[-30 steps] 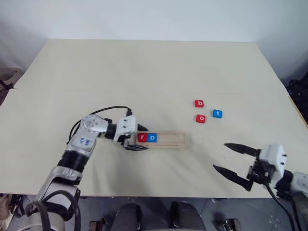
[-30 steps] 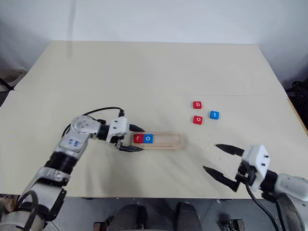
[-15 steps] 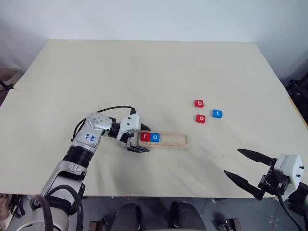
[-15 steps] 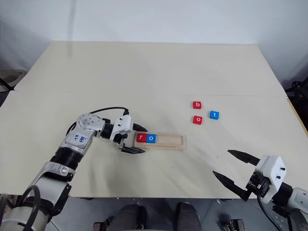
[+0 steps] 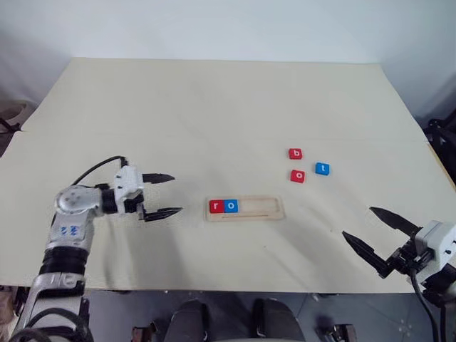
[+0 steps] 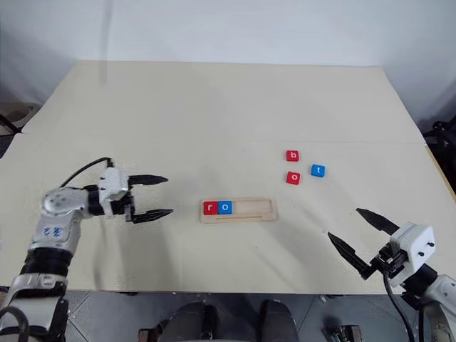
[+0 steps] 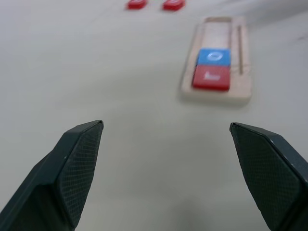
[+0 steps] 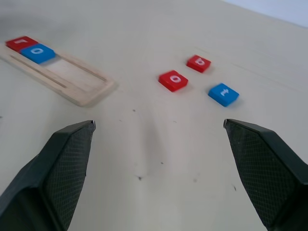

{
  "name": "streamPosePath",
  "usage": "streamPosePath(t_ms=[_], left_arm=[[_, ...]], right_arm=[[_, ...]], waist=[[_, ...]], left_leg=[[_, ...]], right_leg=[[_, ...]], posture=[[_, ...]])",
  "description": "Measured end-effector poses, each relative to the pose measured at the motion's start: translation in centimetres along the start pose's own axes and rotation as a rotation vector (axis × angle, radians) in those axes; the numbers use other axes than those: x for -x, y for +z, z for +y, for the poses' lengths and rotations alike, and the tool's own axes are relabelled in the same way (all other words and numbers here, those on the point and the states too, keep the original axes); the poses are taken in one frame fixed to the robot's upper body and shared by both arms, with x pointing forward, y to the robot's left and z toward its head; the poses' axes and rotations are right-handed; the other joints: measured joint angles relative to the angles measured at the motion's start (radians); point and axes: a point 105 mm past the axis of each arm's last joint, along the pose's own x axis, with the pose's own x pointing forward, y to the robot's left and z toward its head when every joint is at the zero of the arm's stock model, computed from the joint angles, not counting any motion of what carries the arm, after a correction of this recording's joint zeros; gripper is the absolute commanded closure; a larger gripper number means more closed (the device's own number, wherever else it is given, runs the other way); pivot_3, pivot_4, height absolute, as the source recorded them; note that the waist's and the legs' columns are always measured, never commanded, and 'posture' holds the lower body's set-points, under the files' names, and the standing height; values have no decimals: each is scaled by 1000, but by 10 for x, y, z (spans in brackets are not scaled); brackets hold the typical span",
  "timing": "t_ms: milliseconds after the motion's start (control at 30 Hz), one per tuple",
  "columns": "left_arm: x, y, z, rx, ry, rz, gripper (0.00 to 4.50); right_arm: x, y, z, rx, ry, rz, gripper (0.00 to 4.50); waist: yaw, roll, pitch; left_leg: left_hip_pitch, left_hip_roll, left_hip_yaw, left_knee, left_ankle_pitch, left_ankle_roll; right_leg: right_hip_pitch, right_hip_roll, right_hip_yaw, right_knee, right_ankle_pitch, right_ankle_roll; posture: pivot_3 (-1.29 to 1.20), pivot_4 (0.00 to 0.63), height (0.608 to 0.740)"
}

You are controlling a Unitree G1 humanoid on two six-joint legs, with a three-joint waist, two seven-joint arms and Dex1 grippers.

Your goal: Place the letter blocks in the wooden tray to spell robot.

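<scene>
So the tray (image 5: 245,208) is two letters in: red r (image 5: 216,206) and blue o (image 5: 231,206) sit side by side at its left end, and the rest of the groove is bare. That leaves b, o, t, so I'd say the b is up next. The red b (image 5: 295,153), red o (image 5: 297,176) and blue t (image 5: 322,169) are clustered beyond the tray's right end, well apart from it, with b farthest back. The tray's long axis runs left-right across the table (image 5: 214,107), so the word reads from the robot's side. The left gripper (image 5: 161,194) hangs left of the tray, fingers spread, holding nothing. The right gripper (image 5: 373,234) is also spread and empty, nearer than the cluster. It looks better placed to reach forward for the b.
</scene>
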Motion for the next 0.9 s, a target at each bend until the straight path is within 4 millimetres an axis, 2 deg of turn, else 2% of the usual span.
streamPosePath(t_ms=[100,300,400,467,567,667,833,900], left_arm=[[9,8,-5,15,46,-31,37],[9,20,-23,54,17,-78,37],[9,24,-24,68,28,-92,37],[6,25,-24,72,40,-99,37],[0,26,-28,71,48,-121,37],[-5,27,-30,55,58,-144,37],[-9,27,-31,72,65,-147,37],[-10,28,-30,87,69,-149,37]], right_arm=[[1,-4,-4,-6,-21,0,0],[-7,-3,-16,-13,-43,-30,0],[-29,10,-22,3,-9,-75,0],[-53,20,-29,-19,-10,-79,0],[-84,23,-40,-68,-42,-14,0],[-115,23,-41,-112,-38,60,0],[-144,22,-42,-142,-75,151,0],[-148,19,-41,-141,-86,179,0]], waist=[[2,0,0],[-3,0,0],[-13,1,0],[-24,1,0],[-25,1,0],[-24,1,0],[-23,1,0],[-23,1,0]], left_leg=[[0,0,-1,0,0,0],[1,0,0,0,0,0],[1,0,0,0,0,0],[1,0,0,0,0,0],[1,0,0,0,0,0],[0,0,0,0,0,0],[-1,0,0,0,0,0],[-1,0,0,0,0,0]], right_leg=[[1,-1,0,1,0,0],[0,0,0,1,0,0],[0,0,1,2,0,-1],[0,0,1,2,0,-1],[-1,0,1,2,0,-1],[-1,0,1,2,0,-1],[-2,-1,0,2,0,-1],[-2,-1,0,2,0,-1]], posture=[[0,150,740],[0,150,740],[0,150,740],[0,150,740],[0,150,740],[0,150,740],[0,150,740],[0,150,740]])
